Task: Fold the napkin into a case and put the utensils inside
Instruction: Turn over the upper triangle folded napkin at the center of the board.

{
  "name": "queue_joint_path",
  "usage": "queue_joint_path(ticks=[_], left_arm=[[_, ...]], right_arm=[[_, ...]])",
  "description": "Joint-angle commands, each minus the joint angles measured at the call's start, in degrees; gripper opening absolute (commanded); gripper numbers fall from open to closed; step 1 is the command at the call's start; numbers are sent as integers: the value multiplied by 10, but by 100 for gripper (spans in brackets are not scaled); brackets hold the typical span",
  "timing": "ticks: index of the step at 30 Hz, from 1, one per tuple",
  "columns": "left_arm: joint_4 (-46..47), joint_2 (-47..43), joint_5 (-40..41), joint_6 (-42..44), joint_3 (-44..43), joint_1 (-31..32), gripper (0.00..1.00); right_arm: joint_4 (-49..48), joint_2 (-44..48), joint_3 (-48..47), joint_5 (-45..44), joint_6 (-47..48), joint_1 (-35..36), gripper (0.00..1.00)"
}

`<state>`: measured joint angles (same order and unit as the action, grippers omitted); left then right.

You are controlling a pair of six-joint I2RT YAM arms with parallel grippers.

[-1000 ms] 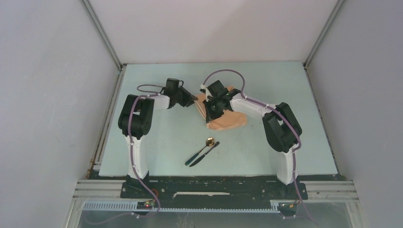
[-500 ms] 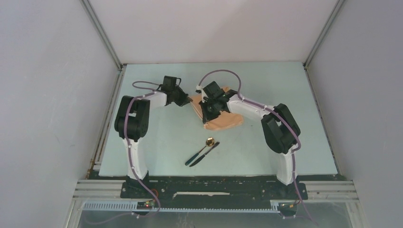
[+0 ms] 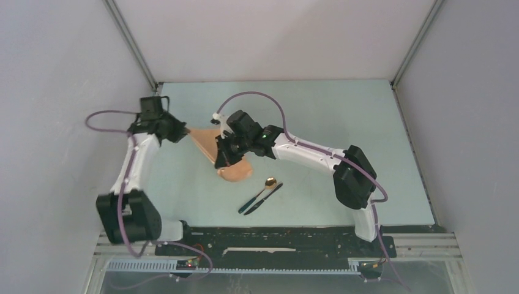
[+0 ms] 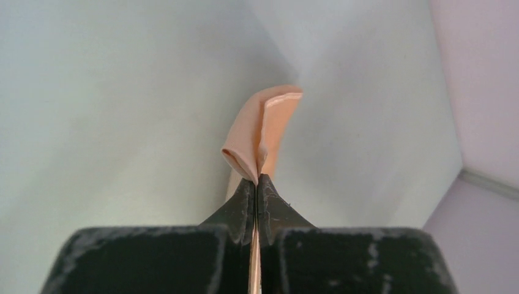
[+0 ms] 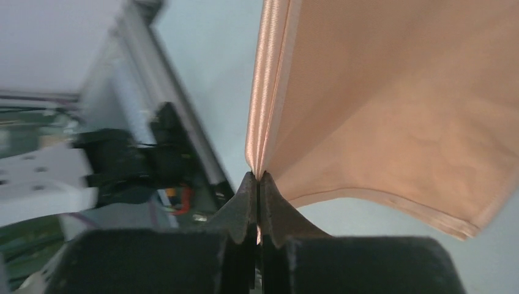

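Peach-tan thin cloth napkin (image 3: 205, 142) spans both pincers: left pincer (image 4: 257, 179) clamped on its folded corner, right pincer (image 5: 257, 177) on its edge, apparently lifted; dark-handled utensils (image 3: 260, 196) lie beside the right pincer.

I count one napkin (image 3: 205, 144) on my feed. Utensils (image 3: 262, 196), two in total: one gold-bowled spoon (image 3: 269, 182) and, at its 4 o'clock, one dark knife-like piece (image 3: 276, 188).

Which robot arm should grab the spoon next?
Probably the right. The right gripper sits closer to the spoon than the left gripper, though both are pinching the napkin and must let go first.
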<state>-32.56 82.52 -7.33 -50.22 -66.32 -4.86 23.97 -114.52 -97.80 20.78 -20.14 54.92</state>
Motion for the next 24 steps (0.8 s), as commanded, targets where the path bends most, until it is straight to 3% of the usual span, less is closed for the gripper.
queue_joint_path(ticks=[1, 4, 8, 12, 16, 20, 24], left_arm=[[-138, -151, 136, 86, -44, -72, 0], [-169, -216, 204, 118, -88, -79, 0], [-154, -229, 202, 114, -101, -77, 0], [-78, -151, 183, 111, -58, -48, 0], [5, 17, 155, 98, -53, -2, 0], [73, 180, 144, 83, -97, 40, 0], [103, 256, 154, 71, -139, 81, 0]], right_arm=[[-75, 2, -39, 157, -107, 35, 0], [-163, -1, -47, 237, -174, 49, 0], [-406, -8, 10, 335, -343, 45, 0], [-585, -59, 74, 366, -465, 15, 0], [-716, -134, 122, 379, -534, -27, 0], [-651, -163, 158, 380, -441, -69, 0], [-524, -157, 178, 380, -320, -101, 0]])
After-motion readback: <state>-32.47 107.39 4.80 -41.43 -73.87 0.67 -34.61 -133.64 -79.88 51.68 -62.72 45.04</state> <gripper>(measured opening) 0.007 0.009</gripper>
